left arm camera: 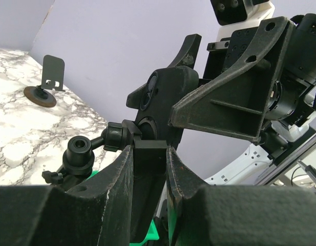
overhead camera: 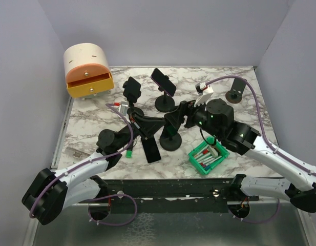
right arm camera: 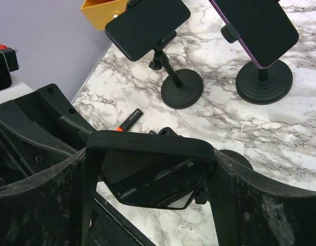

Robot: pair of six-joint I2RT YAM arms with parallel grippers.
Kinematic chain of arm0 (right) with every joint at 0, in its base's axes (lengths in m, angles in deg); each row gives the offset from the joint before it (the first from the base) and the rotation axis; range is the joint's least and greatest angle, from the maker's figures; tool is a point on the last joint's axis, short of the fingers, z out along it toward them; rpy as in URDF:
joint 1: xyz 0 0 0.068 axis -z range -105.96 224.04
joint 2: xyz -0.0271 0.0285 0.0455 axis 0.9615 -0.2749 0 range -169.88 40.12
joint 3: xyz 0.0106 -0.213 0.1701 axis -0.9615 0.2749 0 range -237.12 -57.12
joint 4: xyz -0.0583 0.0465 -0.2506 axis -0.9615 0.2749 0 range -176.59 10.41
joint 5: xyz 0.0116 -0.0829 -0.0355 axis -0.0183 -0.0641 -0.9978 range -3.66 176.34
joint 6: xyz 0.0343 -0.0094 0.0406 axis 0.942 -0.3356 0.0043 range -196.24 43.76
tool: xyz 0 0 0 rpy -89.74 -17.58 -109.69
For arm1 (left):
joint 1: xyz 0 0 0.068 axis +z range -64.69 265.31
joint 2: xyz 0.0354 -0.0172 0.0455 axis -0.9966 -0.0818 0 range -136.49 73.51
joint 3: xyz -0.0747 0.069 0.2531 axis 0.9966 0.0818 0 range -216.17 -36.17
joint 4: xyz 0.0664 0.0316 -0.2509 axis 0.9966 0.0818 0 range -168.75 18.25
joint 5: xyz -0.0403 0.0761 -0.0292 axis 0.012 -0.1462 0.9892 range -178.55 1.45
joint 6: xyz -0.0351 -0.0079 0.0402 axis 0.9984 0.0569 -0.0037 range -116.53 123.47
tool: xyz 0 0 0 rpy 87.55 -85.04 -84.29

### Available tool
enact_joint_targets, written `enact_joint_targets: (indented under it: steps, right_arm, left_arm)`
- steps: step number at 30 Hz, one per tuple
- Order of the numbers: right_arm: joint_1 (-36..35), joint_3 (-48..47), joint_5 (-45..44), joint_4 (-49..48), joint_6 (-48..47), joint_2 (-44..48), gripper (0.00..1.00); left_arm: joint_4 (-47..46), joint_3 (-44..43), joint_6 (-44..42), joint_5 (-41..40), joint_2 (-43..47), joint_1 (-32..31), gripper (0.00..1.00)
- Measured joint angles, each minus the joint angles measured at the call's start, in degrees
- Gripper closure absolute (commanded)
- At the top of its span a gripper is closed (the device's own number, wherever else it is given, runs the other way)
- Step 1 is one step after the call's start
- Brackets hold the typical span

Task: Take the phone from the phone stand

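Note:
A black phone point(right arm camera: 152, 177) in a dark case sits in the holder of the middle phone stand point(overhead camera: 171, 142). My right gripper point(right arm camera: 150, 164) is shut on the phone's two side edges; in the top view it point(overhead camera: 182, 114) reaches in from the right. My left gripper point(left arm camera: 149, 154) is shut on a black block of the stand's holder point(left arm camera: 163, 97), just past its ball joint point(left arm camera: 117, 137). In the top view the left gripper point(overhead camera: 160, 124) meets the stand from the left. The phone's screen faces the right wrist camera.
Two more stands hold phones behind point(overhead camera: 132, 89) point(overhead camera: 163, 82). A loose phone point(overhead camera: 151, 150) lies flat near the front. A green basket point(overhead camera: 208, 156) is at the right, a yellow drawer box point(overhead camera: 87, 69) at the back left, a small empty stand point(overhead camera: 234, 92) at the back right, and a marker point(right arm camera: 129, 119) lies on the marble.

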Motion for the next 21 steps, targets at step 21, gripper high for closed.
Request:
enact_joint_targets:
  steps: [21]
  right_arm:
    - [0.8,0.8,9.5,-1.0,1.2,1.9,1.00]
  left_arm:
    - [-3.7,-1.9,0.1,0.1,-5.5,1.2,1.00]
